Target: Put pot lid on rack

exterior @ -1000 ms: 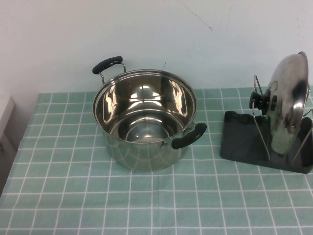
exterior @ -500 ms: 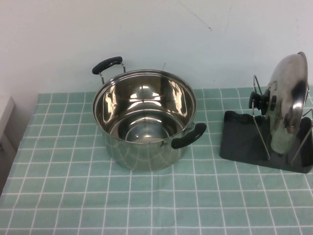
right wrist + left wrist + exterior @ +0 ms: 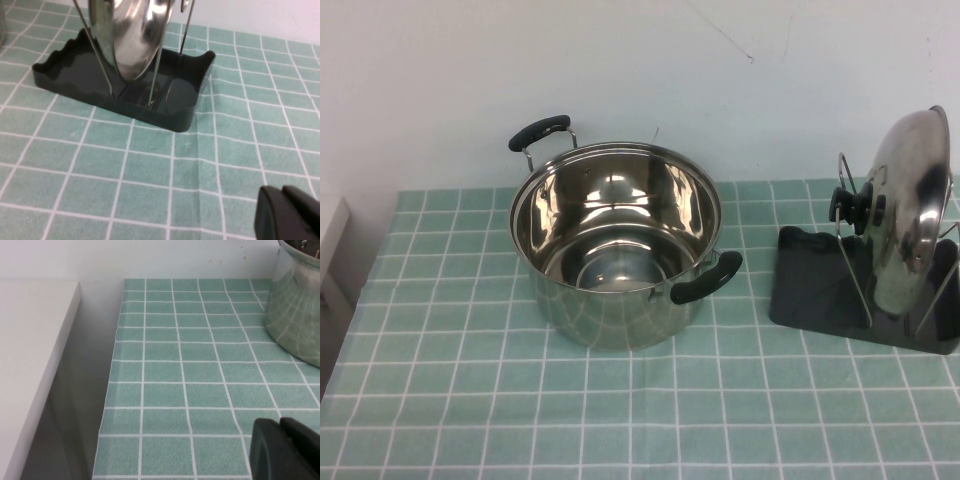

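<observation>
Surface: green checked tablecloth [image 3: 620,420] against a plain white wall.
Pot lid [image 3: 910,210]: stands on edge between the wire loops of the rack [image 3: 810,280], knob toward the pot [image 3: 615,240]; ahead of the right gripper, apart from it.
Handling: judged rigid, smooth, slippery; the black knob [image 3: 850,208] is the surest hold.
Left gripper [image 3: 285,450]: low over the cloth, pot ahead; finger state cannot be told.
Right gripper [image 3: 287,215]: low over the cloth; finger state cannot be told.
Markings: none legible.
</observation>
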You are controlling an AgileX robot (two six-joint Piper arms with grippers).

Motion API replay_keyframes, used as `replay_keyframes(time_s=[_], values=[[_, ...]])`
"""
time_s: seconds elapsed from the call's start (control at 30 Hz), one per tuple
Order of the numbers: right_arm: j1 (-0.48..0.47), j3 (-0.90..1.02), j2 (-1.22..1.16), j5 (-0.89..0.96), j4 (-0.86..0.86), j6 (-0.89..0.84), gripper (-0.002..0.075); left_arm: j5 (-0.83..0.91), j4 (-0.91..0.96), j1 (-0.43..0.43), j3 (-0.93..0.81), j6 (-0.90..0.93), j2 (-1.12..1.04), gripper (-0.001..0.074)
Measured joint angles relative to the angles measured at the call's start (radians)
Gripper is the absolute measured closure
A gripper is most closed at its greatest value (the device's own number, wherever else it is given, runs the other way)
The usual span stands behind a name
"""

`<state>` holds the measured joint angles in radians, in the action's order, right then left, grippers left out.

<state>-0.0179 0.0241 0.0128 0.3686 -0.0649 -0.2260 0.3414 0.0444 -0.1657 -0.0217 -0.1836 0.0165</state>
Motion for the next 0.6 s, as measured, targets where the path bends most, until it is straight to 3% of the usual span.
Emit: replay_keyframes(time_s=[0.6], values=[[-0.013, -0.002, 0.0, 0.002, 0.001, 0.076, 0.0728, 0.0, 0.0, 0.0, 0.0, 0.0, 0.0, 0.0737]])
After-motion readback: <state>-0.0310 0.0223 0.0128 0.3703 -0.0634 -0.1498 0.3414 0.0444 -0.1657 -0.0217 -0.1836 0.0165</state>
